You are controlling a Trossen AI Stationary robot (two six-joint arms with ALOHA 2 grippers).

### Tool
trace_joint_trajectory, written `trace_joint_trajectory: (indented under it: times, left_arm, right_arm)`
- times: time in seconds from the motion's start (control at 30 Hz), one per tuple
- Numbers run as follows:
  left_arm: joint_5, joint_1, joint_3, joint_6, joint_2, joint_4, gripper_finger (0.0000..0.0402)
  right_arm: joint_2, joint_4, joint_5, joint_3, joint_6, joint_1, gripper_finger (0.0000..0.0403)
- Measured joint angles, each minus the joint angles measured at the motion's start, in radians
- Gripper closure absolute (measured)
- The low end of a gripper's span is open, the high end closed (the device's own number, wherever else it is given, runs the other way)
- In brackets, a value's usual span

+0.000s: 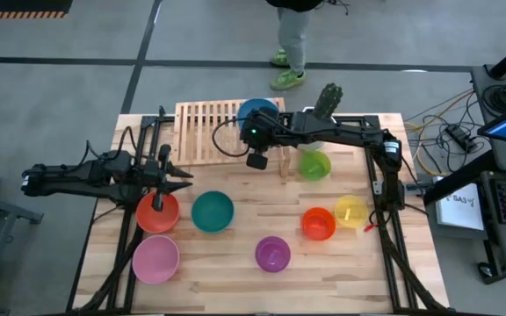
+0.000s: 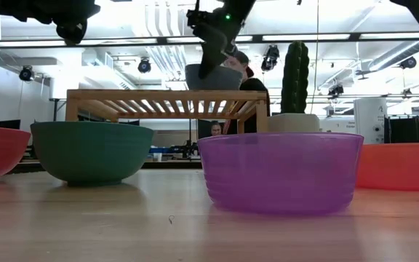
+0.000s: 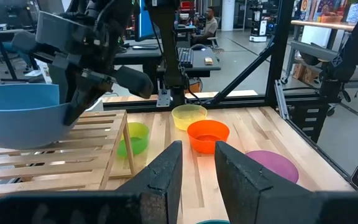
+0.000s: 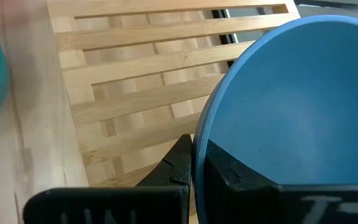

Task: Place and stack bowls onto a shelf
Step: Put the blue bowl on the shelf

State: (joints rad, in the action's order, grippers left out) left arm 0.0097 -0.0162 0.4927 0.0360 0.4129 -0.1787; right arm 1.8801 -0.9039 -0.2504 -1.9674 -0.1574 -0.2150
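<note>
My right gripper is shut on a blue bowl, which it keeps close over the right end of the light-wood slatted shelf. The low view shows that blue bowl right at the shelf's top; whether it touches the slats I cannot tell. On the table stand red-orange, teal, pink, purple, orange, yellow and lime green bowls. My left gripper waits open at the table's left, above the red-orange bowl. My right gripper pinches the blue bowl's rim on its near side. One finger is inside the bowl and the other outside. The fingers slant down at it from the near right. The bowl sits mouth up, tilted slightly, over the slats.
A white pot with a green cactus stands right of the shelf, at the table's far edge. A person's legs show on the floor beyond the table. Bare slats lie left of the blue bowl.
</note>
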Motion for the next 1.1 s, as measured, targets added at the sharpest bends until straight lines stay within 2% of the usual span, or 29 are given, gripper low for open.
trace_joint_trajectory:
  times: [0.47, 0.83, 1.1]
  left_arm:
    - [0.000, 0.000, 0.000, 0.004, 0.000, 0.000, 0.0324]
    - [0.000, 0.000, 0.000, 0.004, 0.000, 0.000, 0.0324]
    - [0.000, 0.000, 0.000, 0.004, 0.000, 0.000, 0.0324]
  right_arm:
    - [0.002, 0.004, -0.004, 0.026, -0.015, -0.001, 0.0391]
    - [0.003, 0.004, -0.004, 0.046, -0.024, -0.002, 0.0329]
    - [0.003, 0.003, -0.005, 0.029, -0.040, -0.002, 0.0323]
